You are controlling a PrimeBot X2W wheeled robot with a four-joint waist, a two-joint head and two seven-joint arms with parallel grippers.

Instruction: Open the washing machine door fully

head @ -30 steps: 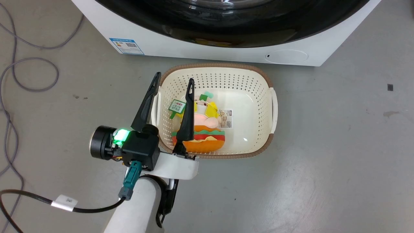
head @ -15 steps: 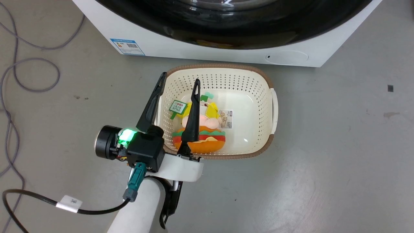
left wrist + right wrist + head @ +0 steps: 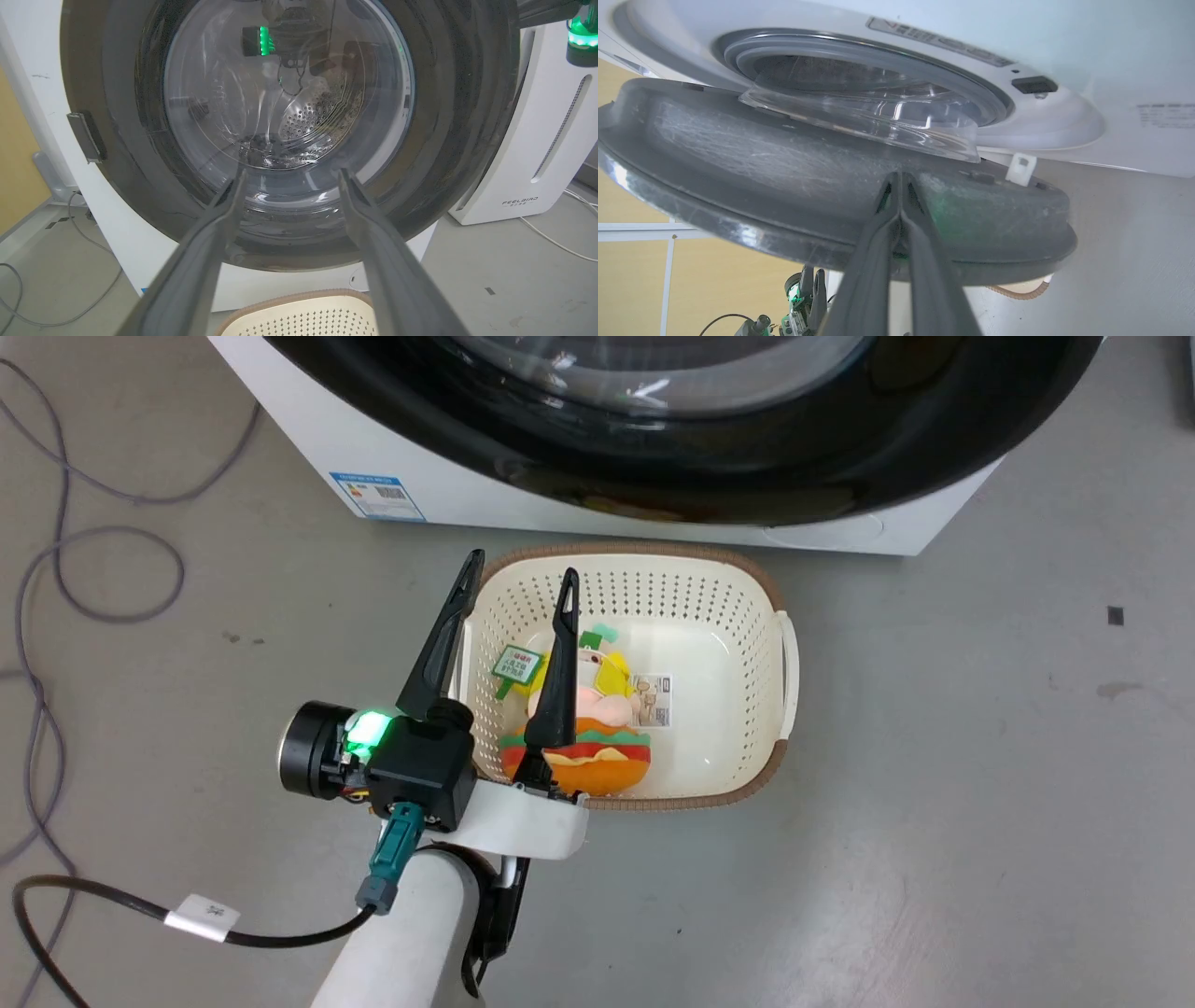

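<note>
Now the closed right gripper (image 3: 901, 179) touches the washing machine door (image 3: 738, 158); left gripper (image 3: 521, 567) spread.

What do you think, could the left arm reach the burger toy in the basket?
Probably yes. The left gripper is open over the left rim of the basket, and the burger toy lies uncovered inside. It points at the washing machine door, so it would need to tip down.
</note>
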